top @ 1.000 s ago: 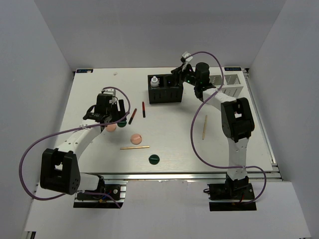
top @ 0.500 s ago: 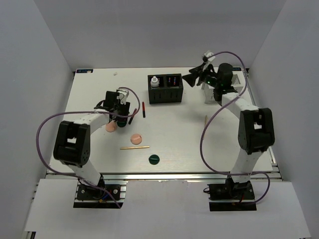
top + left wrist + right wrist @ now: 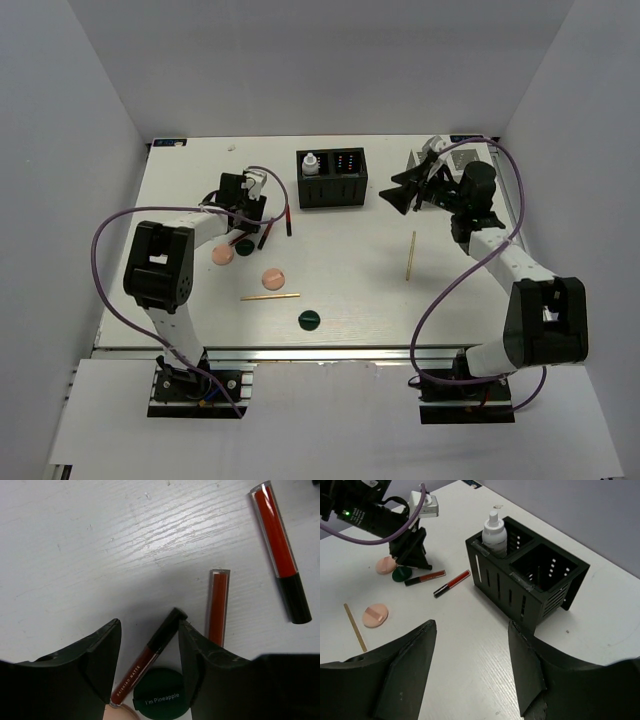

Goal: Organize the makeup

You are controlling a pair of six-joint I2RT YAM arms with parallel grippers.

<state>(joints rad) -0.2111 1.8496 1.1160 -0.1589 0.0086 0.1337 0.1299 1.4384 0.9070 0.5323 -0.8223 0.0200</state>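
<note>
My left gripper [image 3: 149, 627] stands half-open astride the dark-capped lip gloss [image 3: 139, 665], just beside the green compact [image 3: 160, 699]. I should square across the tube, sparing the compact.

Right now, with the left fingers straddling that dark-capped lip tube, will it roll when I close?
The lip tube looks round and glossy, so it may roll as the left gripper closes. It lies slanted across the gap, so it likely swivels first. Its lower end nears the green compact, which might get nudged.
</note>
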